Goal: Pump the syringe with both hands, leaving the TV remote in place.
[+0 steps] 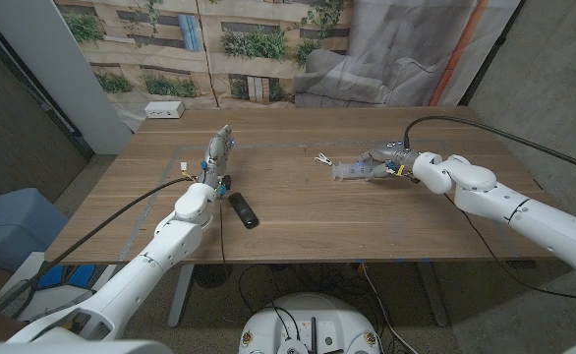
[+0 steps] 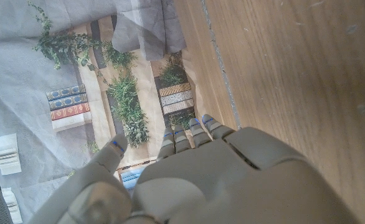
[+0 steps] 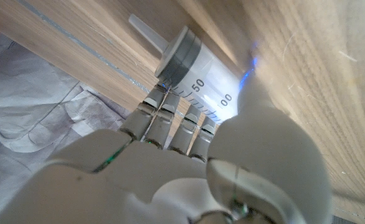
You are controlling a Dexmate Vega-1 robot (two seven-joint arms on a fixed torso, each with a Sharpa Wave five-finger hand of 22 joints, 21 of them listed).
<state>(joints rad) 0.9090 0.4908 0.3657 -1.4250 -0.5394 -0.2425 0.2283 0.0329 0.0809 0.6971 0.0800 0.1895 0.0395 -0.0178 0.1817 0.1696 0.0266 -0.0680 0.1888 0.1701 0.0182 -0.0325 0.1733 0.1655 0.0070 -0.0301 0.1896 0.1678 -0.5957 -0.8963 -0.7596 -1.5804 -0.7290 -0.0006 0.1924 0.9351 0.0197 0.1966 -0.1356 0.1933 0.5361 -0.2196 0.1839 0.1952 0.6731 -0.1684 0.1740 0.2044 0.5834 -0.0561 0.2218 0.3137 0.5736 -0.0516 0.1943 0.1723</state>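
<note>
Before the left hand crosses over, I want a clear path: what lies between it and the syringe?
In the head view, only a small clip lies between left hand and syringe; the remote sits nearer.

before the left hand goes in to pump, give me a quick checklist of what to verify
1. Right hand grips the syringe: ok, fingers wrap the barrel.
2. Left hand free: ok, open, holding nothing, raised over the table.
3. TV remote untouched: ok, lying beside the left forearm.
4. Left hand's path away from the remote: cannot tell, the forearm is close.
5. Plunger end reachable: ok, it points toward the left hand.
</note>
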